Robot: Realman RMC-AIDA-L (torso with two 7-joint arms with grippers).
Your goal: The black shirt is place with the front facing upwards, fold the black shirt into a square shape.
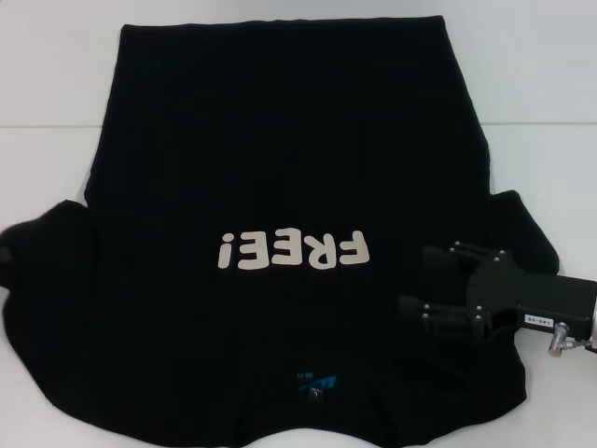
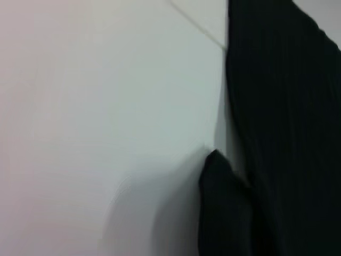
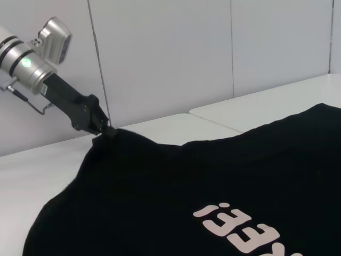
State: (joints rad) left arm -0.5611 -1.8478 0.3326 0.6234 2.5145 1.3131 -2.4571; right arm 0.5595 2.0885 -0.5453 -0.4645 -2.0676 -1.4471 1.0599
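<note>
The right gripper [image 1: 418,280] hangs over the black shirt [image 1: 280,140] on the robot's right side, near the right sleeve, its jaws spread open with nothing between them. Both dark fingers [image 1: 431,314] point toward the middle of the garment, level with and just beside the white "FREE!" lettering [image 1: 293,250]. The gripper's black body and a silver fitting trail off past the shirt's edge toward the frame border.

The left gripper [image 3: 105,131] shows only in the right wrist view. Its jaws are closed on the black shirt at the left sleeve's edge, with the cloth drawn up into a small peak at the tip. Behind it the arm's silver wrist carries a green light [image 3: 26,62].

The black shirt lies spread face up on the white tabletop [image 1: 56,75], covering most of it, hem far from the robot and collar near. A small blue mark [image 1: 315,381] sits near the collar. The left sleeve is bunched into a rounded hump at the shirt's left edge. A thin seam [image 1: 47,125] crosses the tabletop on either side of the shirt. White panelled walls [image 3: 213,48] rise behind the tabletop.
</note>
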